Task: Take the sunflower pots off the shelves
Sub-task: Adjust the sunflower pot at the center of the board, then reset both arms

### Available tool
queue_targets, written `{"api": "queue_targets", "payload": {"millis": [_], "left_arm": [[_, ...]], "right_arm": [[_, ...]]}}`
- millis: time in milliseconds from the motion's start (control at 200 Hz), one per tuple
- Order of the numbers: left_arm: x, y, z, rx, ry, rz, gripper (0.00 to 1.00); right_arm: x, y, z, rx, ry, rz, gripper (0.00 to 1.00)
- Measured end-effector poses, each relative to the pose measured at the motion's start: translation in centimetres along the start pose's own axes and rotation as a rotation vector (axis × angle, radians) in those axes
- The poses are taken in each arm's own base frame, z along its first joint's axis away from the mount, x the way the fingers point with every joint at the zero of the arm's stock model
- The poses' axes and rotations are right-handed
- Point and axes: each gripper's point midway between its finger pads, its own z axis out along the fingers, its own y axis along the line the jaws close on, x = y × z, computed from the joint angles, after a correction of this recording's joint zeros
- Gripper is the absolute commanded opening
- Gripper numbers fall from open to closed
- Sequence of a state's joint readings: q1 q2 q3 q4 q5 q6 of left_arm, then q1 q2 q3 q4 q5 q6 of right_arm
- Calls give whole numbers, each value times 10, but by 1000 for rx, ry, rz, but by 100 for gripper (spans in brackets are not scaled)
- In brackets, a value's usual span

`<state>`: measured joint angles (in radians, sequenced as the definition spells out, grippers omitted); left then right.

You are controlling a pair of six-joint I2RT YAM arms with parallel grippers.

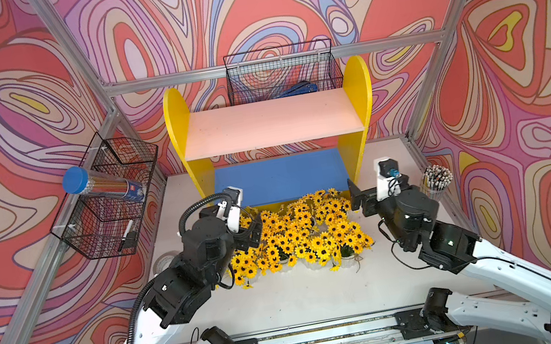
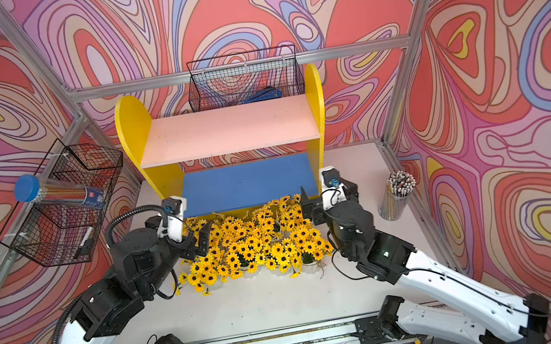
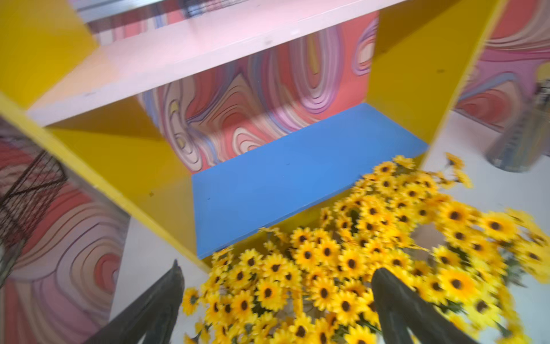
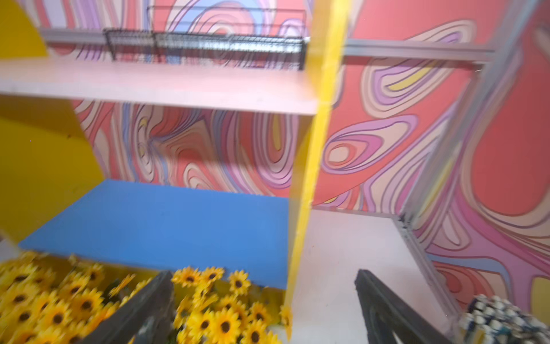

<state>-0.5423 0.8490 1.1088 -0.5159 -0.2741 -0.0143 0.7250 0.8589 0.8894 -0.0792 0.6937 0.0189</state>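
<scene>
At the back edge of the white table point(image 1: 307, 300) stand the shelves point(image 1: 271, 122), a pink board above a blue one. Just in front of them, mid-table, the sunflower pots point(image 1: 300, 237) crowd together on the tabletop. The left gripper point(image 3: 279, 300) is at the cluster's left side and the right gripper point(image 4: 268, 306) at its right, both with jaws spread wide. A cup of pencils point(image 1: 436, 180) stands near the right edge.

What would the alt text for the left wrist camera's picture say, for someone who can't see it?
A yellow-sided shelf unit stands empty, its pink upper board and blue lower board bare. In front of it, the sunflower pots crowd together on the white table. The left gripper hangs open over the blooms, holding nothing.
</scene>
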Motion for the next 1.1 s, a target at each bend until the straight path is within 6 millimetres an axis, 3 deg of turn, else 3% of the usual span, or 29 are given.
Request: {"api": "queue_targets", "payload": {"millis": [110,225,315,436,646,761,866,951,1102], "left_arm": [[25,52,26,-119,46,-150,99],[58,91,45,-202,77,-293,100],[86,111,52,-260,100,-345,100],[110,126,52,-308,104,-372,99],[115,150,50,-377,53,-380,99],[129,156,54,-400,42,-378,99],[154,157,64,-406,50,-379,100],[189,153,75,-401,80,-394,100],[235,148,100,-383,127,-427,100]], "right_arm": [[4,-39,23,127,-3,34,98],[41,-79,48,244,70,59,98],[65,-103,59,310,127,62,98],[79,-123,59,351,134,66,98],[101,-128,70,331,143,17,98],[126,-125,83,303,182,-15,98],[150,-122,96,280,228,-41,98],[166,-119,106,261,256,-59,98],[184,-115,115,232,273,-68,98]]}}
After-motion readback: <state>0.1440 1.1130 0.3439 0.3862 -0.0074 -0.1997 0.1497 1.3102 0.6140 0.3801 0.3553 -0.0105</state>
